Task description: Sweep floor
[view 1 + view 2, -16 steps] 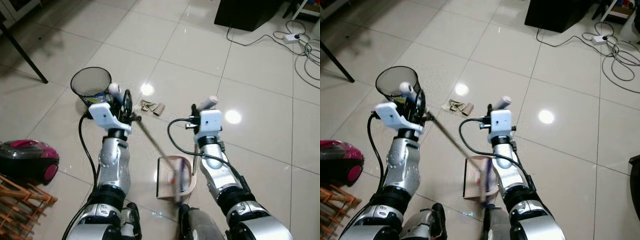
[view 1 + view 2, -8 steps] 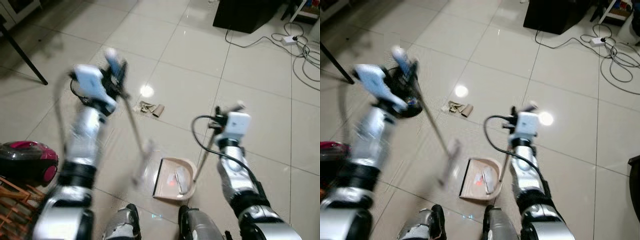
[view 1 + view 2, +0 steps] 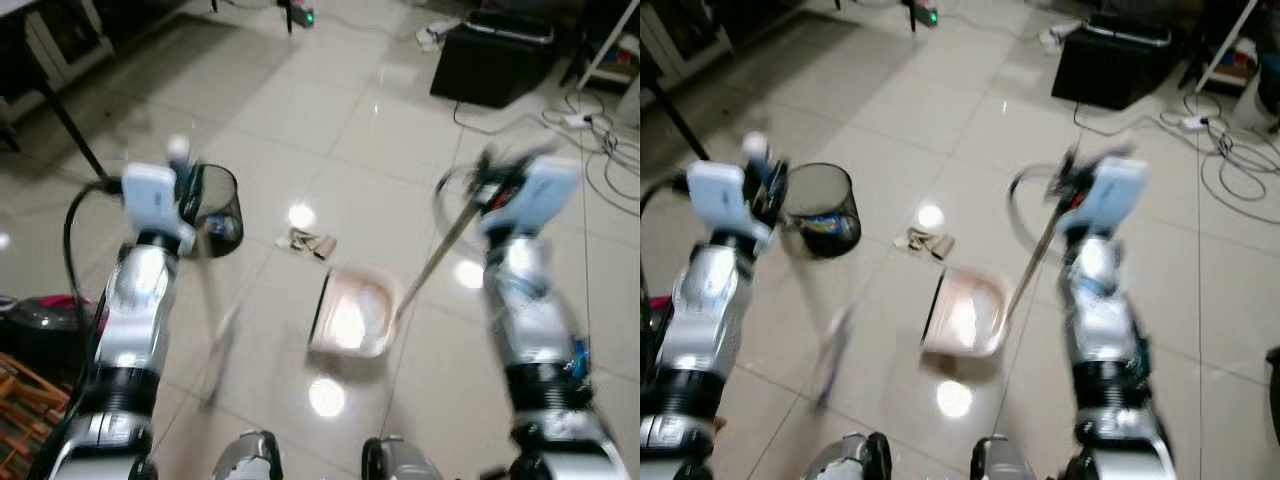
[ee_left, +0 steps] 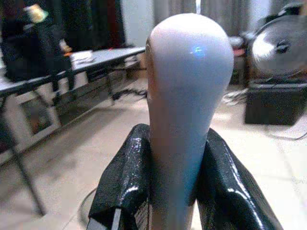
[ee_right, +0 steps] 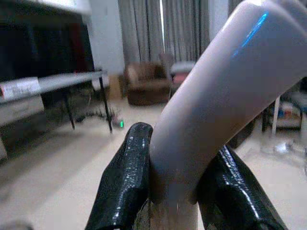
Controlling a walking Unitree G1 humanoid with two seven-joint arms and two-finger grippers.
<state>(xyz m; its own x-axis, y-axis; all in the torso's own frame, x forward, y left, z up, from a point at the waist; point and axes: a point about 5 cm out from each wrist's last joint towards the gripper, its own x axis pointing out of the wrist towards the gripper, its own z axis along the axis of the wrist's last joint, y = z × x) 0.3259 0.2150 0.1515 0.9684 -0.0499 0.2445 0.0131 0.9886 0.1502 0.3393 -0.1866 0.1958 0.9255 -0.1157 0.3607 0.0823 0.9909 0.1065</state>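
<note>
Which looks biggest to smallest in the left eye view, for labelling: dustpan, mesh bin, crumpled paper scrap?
1. dustpan
2. mesh bin, close to the dustpan in apparent size, and blur makes that unsure
3. crumpled paper scrap, clearly smallest

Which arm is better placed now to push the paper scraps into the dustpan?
Left, probably. The left gripper is clamped on the broom handle, and its blurred head hangs to the left of the dustpan, short of the scraps. The right gripper holds the dustpan's handle, so it can only steady the pan.

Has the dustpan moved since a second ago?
Yes. The dustpan now lies nearer the paper scraps, up the floor from where it was.
</note>
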